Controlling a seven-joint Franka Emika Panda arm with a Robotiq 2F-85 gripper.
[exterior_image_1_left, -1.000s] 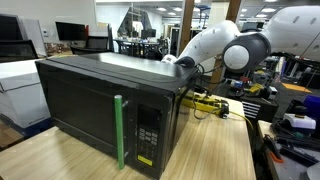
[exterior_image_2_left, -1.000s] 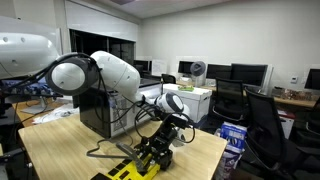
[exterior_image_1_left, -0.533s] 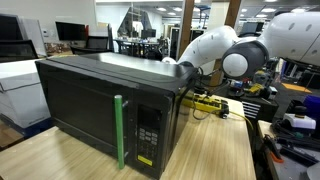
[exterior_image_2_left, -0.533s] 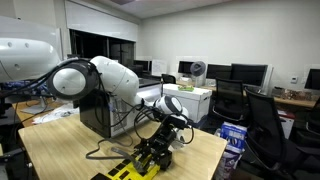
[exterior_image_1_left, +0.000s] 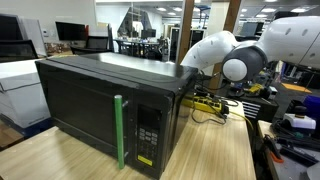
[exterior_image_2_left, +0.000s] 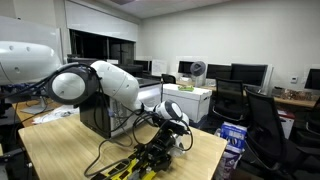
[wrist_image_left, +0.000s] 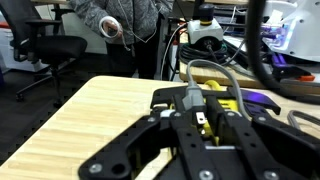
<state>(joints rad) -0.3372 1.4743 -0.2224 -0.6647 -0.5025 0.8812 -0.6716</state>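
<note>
While the arm (exterior_image_1_left: 225, 55) has swung its elbow outward and a little lower over the last second, the gripper (exterior_image_2_left: 163, 152) has barely travelled. It hangs low over the wooden table (exterior_image_2_left: 60, 150), on the far side of the black microwave (exterior_image_1_left: 100, 105), right down at the yellow-and-black device (exterior_image_2_left: 128, 170) lying on the tabletop. In both exterior views that device sits just past the microwave's rear corner, near the table's edge, with cables trailing from it.

From the wrist view the fingers are drawn near to each other with a grey cable plug held between them. A grey cable (wrist_image_left: 232, 78) loops up just ahead of the fingers; a purple piece (wrist_image_left: 262, 100) lies beside it on the table. Beyond them a person (wrist_image_left: 120, 25) stands near an office chair (wrist_image_left: 45, 50), well apart from the work.

The microwave door is shut, its green handle (exterior_image_1_left: 119, 132) upright and untouched; neither has shifted. My reading is that the change lies in the arm's posture and not at the hand, so the gripper's place at the device is much as it was half a second ago.
</note>
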